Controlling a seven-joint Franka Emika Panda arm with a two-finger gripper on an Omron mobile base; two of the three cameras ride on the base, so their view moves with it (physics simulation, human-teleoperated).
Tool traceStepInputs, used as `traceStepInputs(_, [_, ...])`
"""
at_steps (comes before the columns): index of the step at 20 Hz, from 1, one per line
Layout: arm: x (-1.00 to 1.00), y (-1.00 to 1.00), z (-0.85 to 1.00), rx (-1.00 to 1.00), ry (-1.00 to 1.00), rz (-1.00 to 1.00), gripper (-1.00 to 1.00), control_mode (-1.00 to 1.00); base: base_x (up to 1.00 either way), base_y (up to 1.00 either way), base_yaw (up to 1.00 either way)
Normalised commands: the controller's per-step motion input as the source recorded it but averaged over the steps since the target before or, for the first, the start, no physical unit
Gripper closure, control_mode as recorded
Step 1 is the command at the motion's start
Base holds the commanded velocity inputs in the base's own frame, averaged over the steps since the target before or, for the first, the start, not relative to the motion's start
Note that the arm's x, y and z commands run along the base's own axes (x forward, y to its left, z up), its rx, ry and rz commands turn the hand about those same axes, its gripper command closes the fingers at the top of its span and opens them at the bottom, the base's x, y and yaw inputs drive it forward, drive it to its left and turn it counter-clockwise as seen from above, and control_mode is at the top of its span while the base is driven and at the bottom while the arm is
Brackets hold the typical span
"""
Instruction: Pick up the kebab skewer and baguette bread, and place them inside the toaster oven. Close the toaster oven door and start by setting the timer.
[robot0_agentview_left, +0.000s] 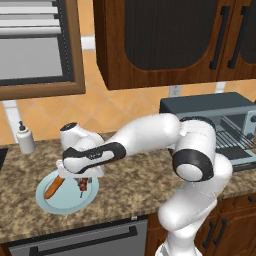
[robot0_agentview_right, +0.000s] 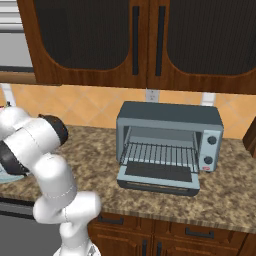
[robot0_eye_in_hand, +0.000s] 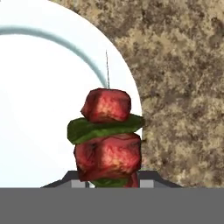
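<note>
speckled brown granite counter (robot0_agentview_left: 130, 185) runs beneath dark wood wall cabinets (robot0_agentview_right: 150, 40) and an orange tiled backsplash. at the left of the left base view, a pale blue plate (robot0_agentview_left: 52, 202) lies flat on the counter, with the baguette bread (robot0_agentview_left: 53, 187) resting on its left half, angled toward the plate's centre. the gripper (robot0_agentview_left: 84, 181) is lowered over the plate's right half, its jaws drawn narrow around the kebab skewer (robot0_agentview_left: 83, 185), which hangs just beside the bread without touching it. seen from the hand view, the kebab skewer (robot0_eye_in_hand: 107, 135) stands between the fingertips: red-brown meat chunks with green pieces between them, and a thin bare tip pointing away over the plate (robot0_eye_in_hand: 39, 96) rim (whether the skewer rests on the plate or is lifted off it cannot be told). a white soap dispenser (robot0_agentview_left: 24, 138) stands at the back of the counter, left of the arm. well apart to the right, the toaster oven (robot0_agentview_right: 170, 145) sits against the wall with the toaster oven door (robot0_agentview_right: 159, 179) folded down flat, exposing the wire rack (robot0_agentview_right: 159, 155); two knobs (robot0_agentview_right: 211, 150) occupy its right panel.
</note>
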Motion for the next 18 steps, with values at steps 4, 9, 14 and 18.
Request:
traceStepInputs(4, [-0.62, -1.0, 0.56, 0.12, 0.0, -0.17, 1.0, -1.0, 0.0, 0.0, 0.0])
traceStepInputs(9, [-0.42, -1.0, 0.55, 0.11, 0.0, -0.24, 1.0, -1.0, 0.0, 0.0, 0.0])
traceStepInputs(14, [-0.31, -1.0, 0.51, 0.09, 0.0, -0.26, 1.0, -1.0, 0.0, 0.0, 0.0])
traceStepInputs(18, [-0.23, -1.0, 0.44, 0.07, -0.01, -0.31, 1.0, -1.0, 0.0, 0.0, 0.0])
